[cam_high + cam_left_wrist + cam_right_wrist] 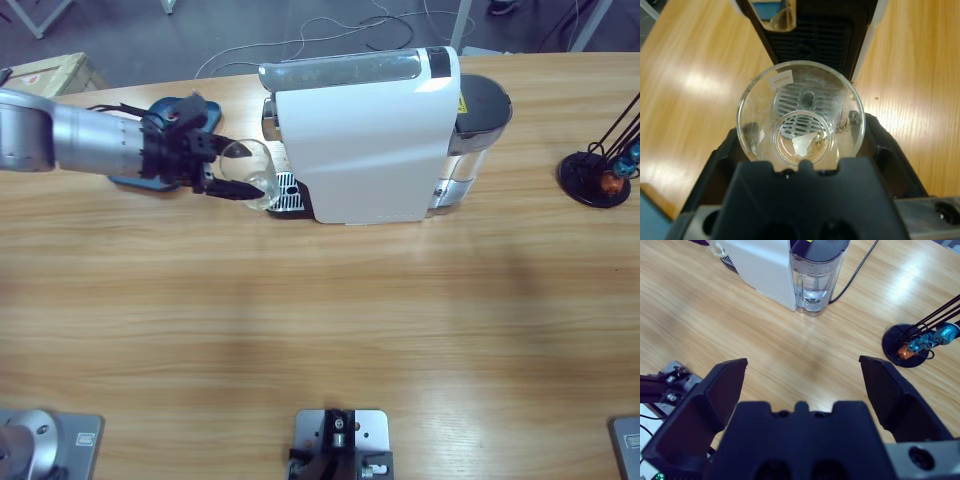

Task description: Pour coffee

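A clear glass tumbler (250, 160) (800, 117) is held between the jaws of my left gripper (245, 168) (800, 150), which is shut on it. The tumbler is just in front of the black drip tray (285, 192) (812, 35) of the white coffee machine (370, 140) (765, 265). The left wrist view looks down into the tumbler's mouth. I see only a few dark specks on its wall, and no coffee is in view. My right gripper (802, 385) hangs open over bare table, away from the machine, and does not appear in the high view.
A blue object (185, 108) lies behind the left arm. The machine's water tank (815, 280) (478, 130) and a cable (860, 265) are at its far end. A black capsule stand (598, 172) (912, 342) stands at the right.
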